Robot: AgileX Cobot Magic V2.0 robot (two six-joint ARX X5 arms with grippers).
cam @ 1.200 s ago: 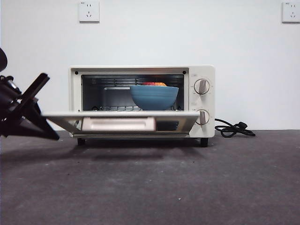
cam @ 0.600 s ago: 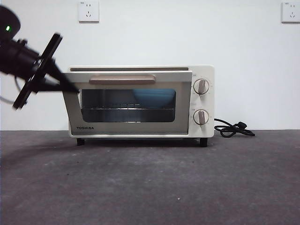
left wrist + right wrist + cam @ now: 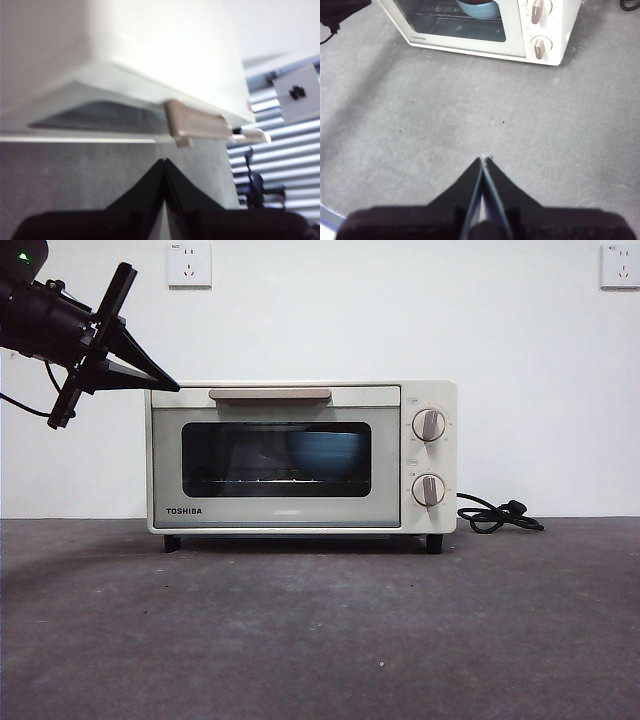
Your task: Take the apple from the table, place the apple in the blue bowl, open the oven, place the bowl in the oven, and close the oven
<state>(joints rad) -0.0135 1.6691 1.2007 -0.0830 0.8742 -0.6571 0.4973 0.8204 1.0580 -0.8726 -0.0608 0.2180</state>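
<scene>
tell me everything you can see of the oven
The oven is a cream-white box marked TOSHIBA, standing upright on black feet on the table. Its dark glass door is shut, with a tan bar handle along the top. Two knobs sit one above the other on its right panel. The blue bowl shows dimly through the glass. The left gripper, fingers shut, is at its top left corner.

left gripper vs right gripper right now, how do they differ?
Place: the left gripper is raised at the upper corner of the oven, by its closed door; the right gripper hangs over bare table, well back from the oven front.
What it faces: the left one looks along the door's tan handle; the right one looks at the door glass with the blue bowl behind it.
Shared: both are shut and hold nothing.
</scene>
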